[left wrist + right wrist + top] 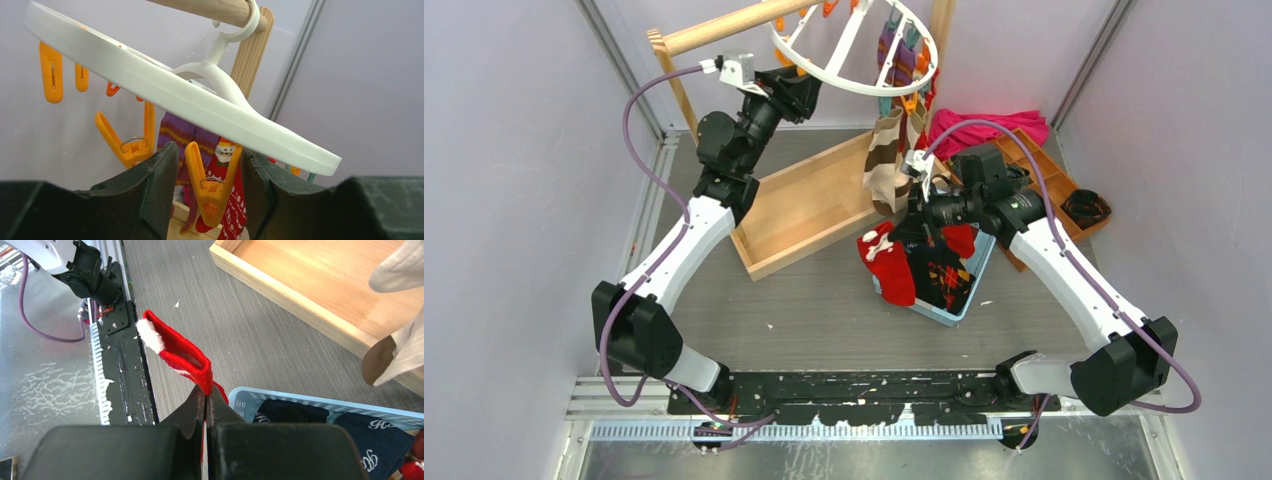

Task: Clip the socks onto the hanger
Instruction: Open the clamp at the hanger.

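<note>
Right gripper (pixel 206 402) is clamping tight on a red sock (pixel 175 347), holding it up just right of the tray (pixel 809 205). Left gripper (pixel 210 172) is reaching up behind the tray, its jaws about half open, still closing and straddling an orange clip (pixel 210 195); whether they are pressing it, I cannot tell. Hanger (pixel 200 100) is hanging above the tray's far edge. Bin (pixel 300 402) is sitting right of the tray, under the red sock. Striped sock (pixel 886 160) is dangling from the hanger, over the tray's right end.
</note>
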`<act>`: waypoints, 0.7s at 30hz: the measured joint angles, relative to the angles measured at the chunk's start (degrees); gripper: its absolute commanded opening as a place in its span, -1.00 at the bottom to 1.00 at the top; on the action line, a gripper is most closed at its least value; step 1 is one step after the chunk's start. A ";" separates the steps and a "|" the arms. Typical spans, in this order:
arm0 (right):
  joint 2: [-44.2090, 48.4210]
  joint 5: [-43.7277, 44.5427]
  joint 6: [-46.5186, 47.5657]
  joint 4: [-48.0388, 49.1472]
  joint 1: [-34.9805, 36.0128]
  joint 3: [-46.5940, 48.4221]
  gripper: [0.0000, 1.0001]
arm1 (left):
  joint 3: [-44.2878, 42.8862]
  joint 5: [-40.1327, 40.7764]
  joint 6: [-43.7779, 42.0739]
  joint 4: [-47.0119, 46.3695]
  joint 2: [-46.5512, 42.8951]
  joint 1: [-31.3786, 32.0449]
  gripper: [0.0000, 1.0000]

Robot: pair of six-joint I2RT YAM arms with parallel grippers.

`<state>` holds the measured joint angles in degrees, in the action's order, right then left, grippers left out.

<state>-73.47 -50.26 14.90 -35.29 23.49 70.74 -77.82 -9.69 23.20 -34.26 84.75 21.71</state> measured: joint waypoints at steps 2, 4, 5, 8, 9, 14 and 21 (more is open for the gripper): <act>0.00 0.00 0.00 0.00 0.02 0.00 -0.98 | -0.07 -0.24 -0.22 -0.35 0.00 0.00 -0.11; 0.00 -0.02 0.00 0.00 0.00 0.00 -0.98 | -0.13 -0.42 -0.57 -0.61 0.07 0.00 -0.24; 0.00 -0.02 0.00 0.00 0.02 0.00 -0.98 | -0.24 -0.48 -0.79 -0.66 0.11 0.00 -0.33; 0.00 -0.04 -0.02 0.00 0.00 0.00 -0.98 | -0.79 -0.83 -1.16 -0.74 0.42 0.00 -0.62; 0.00 -0.04 -0.02 0.00 0.02 0.00 -0.98 | -0.81 -0.90 -1.11 -0.79 0.42 0.00 -0.66; 0.00 -0.04 -0.02 0.00 0.00 0.00 -0.98 | -0.83 -1.05 -1.07 -1.09 0.42 0.00 -0.96; 0.11 -0.15 -0.85 0.07 0.02 0.37 -0.98 | -0.83 -0.87 0.39 -0.68 0.26 0.66 -1.00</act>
<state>-73.36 -50.41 14.04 -35.22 23.51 71.11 -78.65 -10.57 23.59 -34.94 85.01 22.37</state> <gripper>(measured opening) 0.045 0.257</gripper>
